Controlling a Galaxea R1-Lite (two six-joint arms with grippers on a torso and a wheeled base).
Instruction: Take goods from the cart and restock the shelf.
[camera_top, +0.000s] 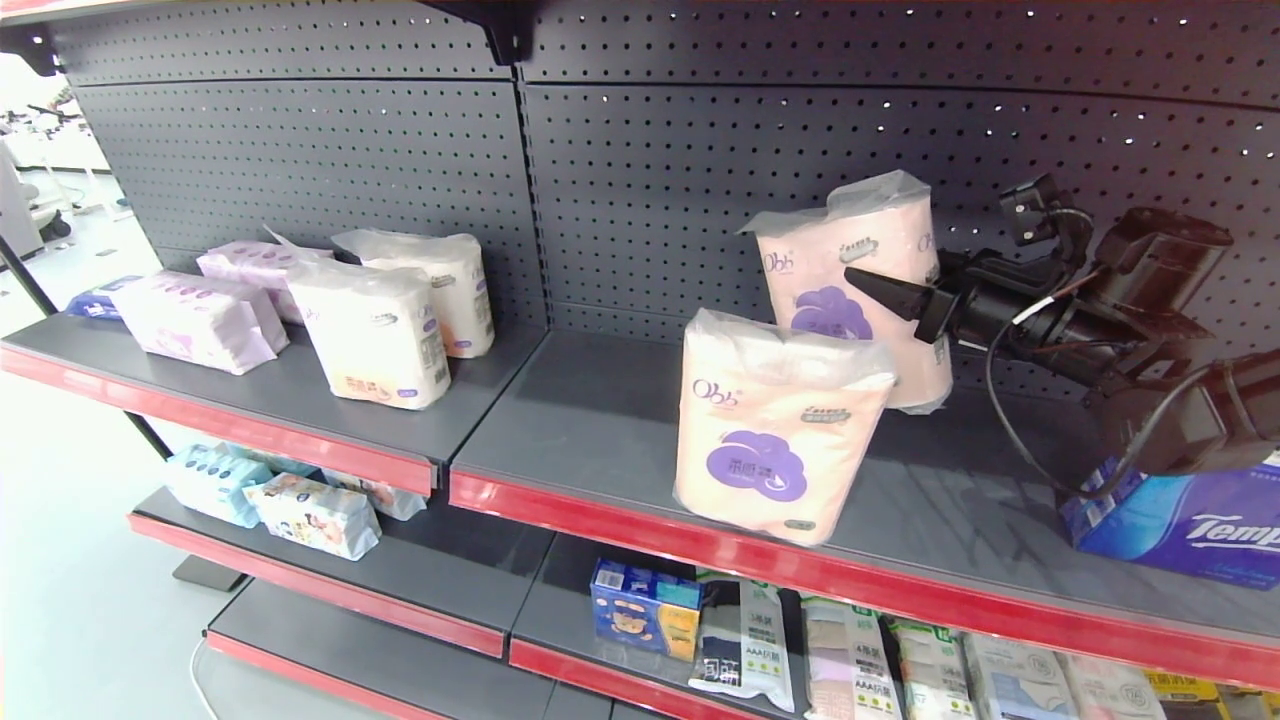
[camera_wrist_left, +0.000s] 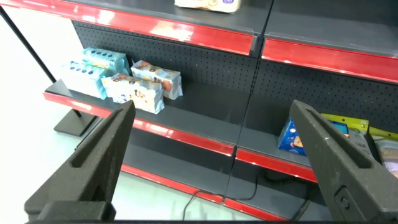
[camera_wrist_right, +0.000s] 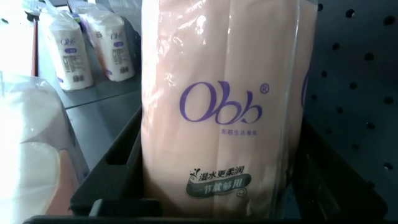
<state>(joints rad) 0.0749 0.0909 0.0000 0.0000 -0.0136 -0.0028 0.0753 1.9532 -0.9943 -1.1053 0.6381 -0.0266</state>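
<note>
A pink tissue pack (camera_top: 840, 240) stands upright on the shelf (camera_top: 600, 420), behind an identical pack (camera_top: 775, 430).

Left tool (camera_wrist_left: 212, 106) spread; right tool (camera_top: 885, 290) clamped.

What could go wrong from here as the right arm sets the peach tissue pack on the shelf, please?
1. The rear peach pack stands tall between the right gripper's fingers; pulling back could drag its loose wrap and tip it forward.
2. It would likely hit the front peach pack, standing close to the shelf's red edge, which could fall.
3. The arm's hanging cable may snag the blue tissue box.
</note>
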